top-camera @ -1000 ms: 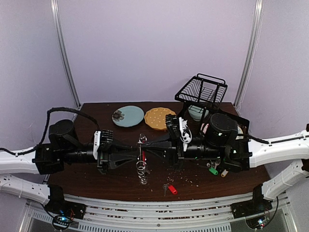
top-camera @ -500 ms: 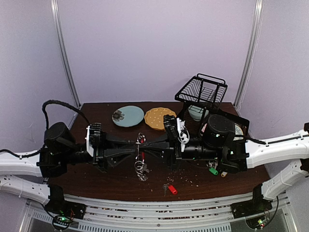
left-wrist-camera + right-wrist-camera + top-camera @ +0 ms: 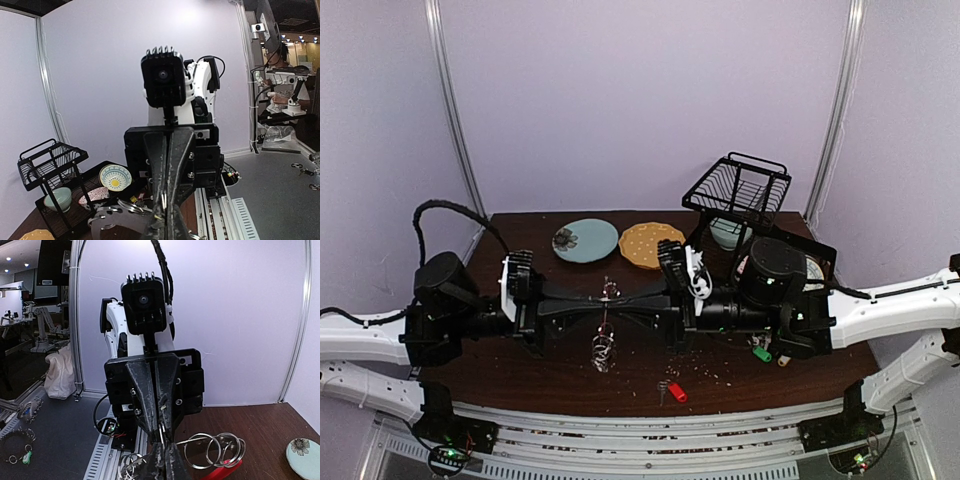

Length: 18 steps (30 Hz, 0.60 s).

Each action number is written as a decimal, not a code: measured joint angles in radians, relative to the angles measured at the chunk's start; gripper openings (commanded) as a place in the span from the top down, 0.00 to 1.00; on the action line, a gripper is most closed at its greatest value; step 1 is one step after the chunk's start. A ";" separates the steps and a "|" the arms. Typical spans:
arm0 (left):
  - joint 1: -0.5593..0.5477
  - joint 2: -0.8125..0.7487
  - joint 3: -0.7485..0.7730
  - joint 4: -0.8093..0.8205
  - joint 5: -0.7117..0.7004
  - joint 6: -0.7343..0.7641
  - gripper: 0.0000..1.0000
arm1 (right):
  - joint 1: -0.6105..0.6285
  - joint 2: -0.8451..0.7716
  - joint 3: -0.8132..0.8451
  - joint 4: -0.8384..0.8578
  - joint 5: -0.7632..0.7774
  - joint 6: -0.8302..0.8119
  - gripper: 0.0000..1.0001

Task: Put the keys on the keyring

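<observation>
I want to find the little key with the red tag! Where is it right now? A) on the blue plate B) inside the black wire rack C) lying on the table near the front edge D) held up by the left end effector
C: the key with the red tag lies flat on the table near its front edge, in front of both arms and touched by neither end effector.

Above the dark brown wooden table (image 3: 520,372), the black left gripper (image 3: 601,299) and black right gripper (image 3: 617,299) meet tip to tip, both pinching the silvery coiled keyring (image 3: 605,340) dangling beneath.
</observation>
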<state>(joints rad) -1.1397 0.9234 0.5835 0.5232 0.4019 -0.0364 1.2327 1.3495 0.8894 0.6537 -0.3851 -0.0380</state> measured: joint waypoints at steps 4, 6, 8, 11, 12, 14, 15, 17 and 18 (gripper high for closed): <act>0.001 -0.003 0.000 -0.003 0.001 0.005 1.00 | 0.000 0.000 0.000 -0.001 -0.001 -0.008 1.00; 0.001 -0.003 0.000 -0.010 0.000 0.014 1.00 | 0.000 0.000 0.000 -0.005 -0.001 -0.012 1.00; 0.001 -0.007 0.000 -0.033 -0.001 0.041 1.00 | 0.000 -0.002 0.002 -0.024 -0.003 -0.020 1.00; 0.001 -0.016 0.004 -0.085 -0.008 0.103 1.00 | 0.000 -0.003 0.006 -0.066 -0.005 -0.044 1.00; 0.001 -0.019 0.004 -0.099 -0.014 0.123 1.00 | 0.000 -0.003 0.009 -0.083 -0.006 -0.051 1.00; -0.001 -0.029 0.004 -0.129 -0.026 0.161 1.00 | 0.000 -0.003 0.019 -0.116 -0.009 -0.067 0.96; -0.003 -0.034 0.004 -0.140 -0.031 0.179 1.00 | 0.000 -0.003 0.023 -0.129 -0.011 -0.072 0.94; -0.006 -0.044 0.004 -0.156 -0.040 0.210 1.00 | 0.001 -0.003 0.033 -0.157 -0.021 -0.081 0.87; -0.006 -0.051 0.004 -0.167 -0.045 0.224 1.00 | 0.001 -0.003 0.039 -0.172 -0.024 -0.085 0.83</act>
<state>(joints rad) -1.1454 0.8726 0.5877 0.3565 0.3573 0.1875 1.2335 1.3460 0.9283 0.4816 -0.4088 -0.1230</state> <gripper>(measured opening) 0.006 0.072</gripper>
